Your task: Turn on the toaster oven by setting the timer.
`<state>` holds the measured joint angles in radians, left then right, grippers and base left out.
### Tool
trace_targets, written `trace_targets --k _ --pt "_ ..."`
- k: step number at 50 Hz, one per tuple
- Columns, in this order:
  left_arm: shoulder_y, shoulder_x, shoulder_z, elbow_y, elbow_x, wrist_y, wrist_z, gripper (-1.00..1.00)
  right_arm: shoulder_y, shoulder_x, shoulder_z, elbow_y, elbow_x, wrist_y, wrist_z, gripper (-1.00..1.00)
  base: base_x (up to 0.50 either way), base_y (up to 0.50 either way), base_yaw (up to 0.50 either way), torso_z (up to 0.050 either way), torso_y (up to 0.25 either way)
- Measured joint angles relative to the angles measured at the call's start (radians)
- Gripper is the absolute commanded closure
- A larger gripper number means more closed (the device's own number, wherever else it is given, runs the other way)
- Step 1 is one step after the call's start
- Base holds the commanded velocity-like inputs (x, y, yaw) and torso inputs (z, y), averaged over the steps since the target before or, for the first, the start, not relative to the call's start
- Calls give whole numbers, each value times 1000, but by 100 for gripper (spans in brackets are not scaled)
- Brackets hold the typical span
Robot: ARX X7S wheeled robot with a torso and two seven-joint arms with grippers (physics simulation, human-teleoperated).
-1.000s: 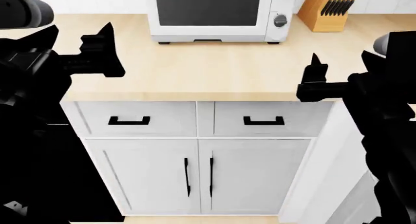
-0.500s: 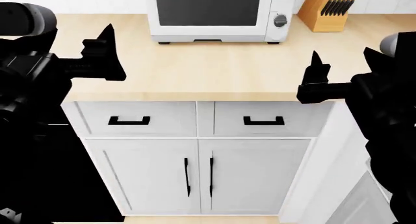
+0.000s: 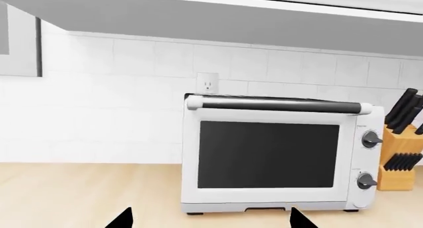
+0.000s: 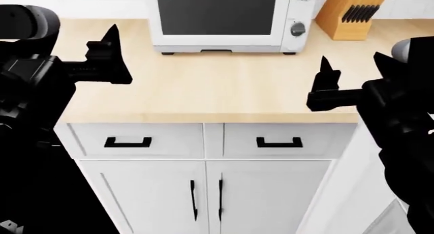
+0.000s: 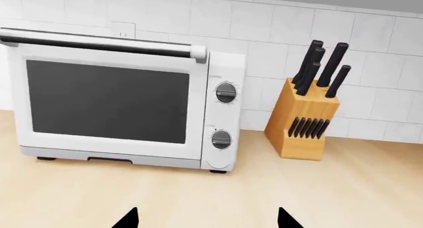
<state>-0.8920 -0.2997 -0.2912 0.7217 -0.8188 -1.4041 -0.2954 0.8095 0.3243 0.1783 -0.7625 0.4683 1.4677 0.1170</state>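
A pale wood counter (image 4: 224, 91) carries the white toaster oven (image 4: 227, 18) at its back, a wooden knife block (image 4: 352, 12) just beside it

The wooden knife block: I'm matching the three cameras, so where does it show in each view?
Head view: tan wooden knife block with black handles at top right.
Left wrist view: cut off at the right edge.
Right wrist view: right of centre.
Shared landmark: the white boxy toaster oven with dark glass door, beside it.
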Motion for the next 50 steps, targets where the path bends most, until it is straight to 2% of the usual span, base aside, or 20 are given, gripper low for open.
trace_targets --k 20,45,50 --pt "3 0 -10 4 -29 1 -22 -100 4 1 8 2 32 27 8 -100 429 -389 0 0 0" --pt "4 -2 -15 -1 -61 7 -48 -100 2 5 21 3 64 20 19 -100 500 -9 0 0 1" --pt "4 -2 -18 -1 -69 5 -54 -100 1 4 24 2 68 14 23 -100 0 0 0 0 2"
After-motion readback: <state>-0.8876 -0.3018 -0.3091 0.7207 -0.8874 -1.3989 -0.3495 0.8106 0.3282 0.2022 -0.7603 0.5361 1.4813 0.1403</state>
